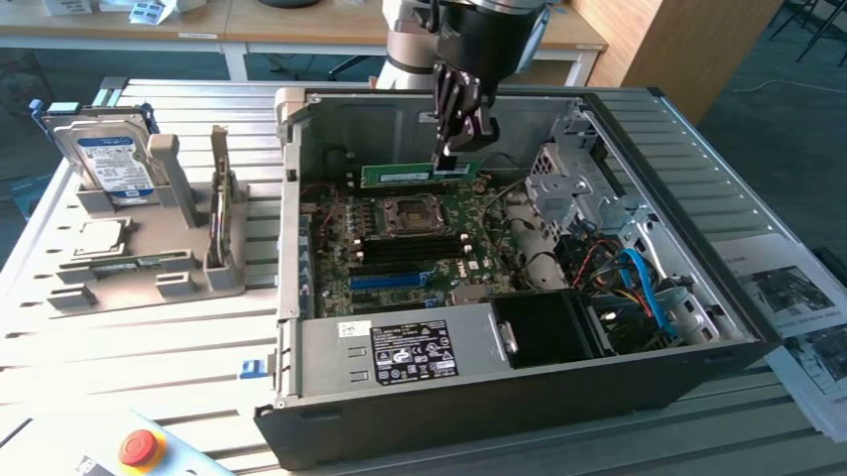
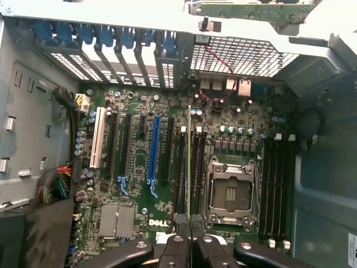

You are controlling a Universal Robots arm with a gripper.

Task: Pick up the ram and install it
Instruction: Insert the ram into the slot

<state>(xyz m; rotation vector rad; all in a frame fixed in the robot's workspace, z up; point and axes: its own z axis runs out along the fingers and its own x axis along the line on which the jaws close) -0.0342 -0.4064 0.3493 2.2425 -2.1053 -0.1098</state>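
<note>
The computer case [image 1: 503, 426] lies on its side with the side panel off, which leaves the motherboard [image 1: 397, 248] open from above.

**Tool state.** The gripper [image 1: 457, 159] reaches down over the case. Its fingers are closed nearly flat on the ram [image 1: 411, 176], clamping it near the end toward the exterior view's right. The rest of the stick runs out free toward the exterior view's left.

**Ram position.** Taking the CPU socket [image 1: 408, 213] as the dial centre in the exterior view:
- The ram is held at 12 o'clock, long edge down, near the case's far wall.
- The drive cage [image 1: 576, 188] stands at 3 o'clock, well apart from the ram.
- The power supply [image 1: 404, 352] lies at 6 o'clock.

In the wrist view the ram [image 2: 188, 162] appears edge-on as a thin pale line. It runs out from the gripper [image 2: 189, 234] along the black memory slots [image 2: 196, 167] just beside the socket [image 2: 230, 192]. Its lower edge is well clear of the slots.

**Outside the case.** A hard drive [image 1: 113, 164] stands in a grey fixture [image 1: 146, 283] at 9 o'clock.
</note>
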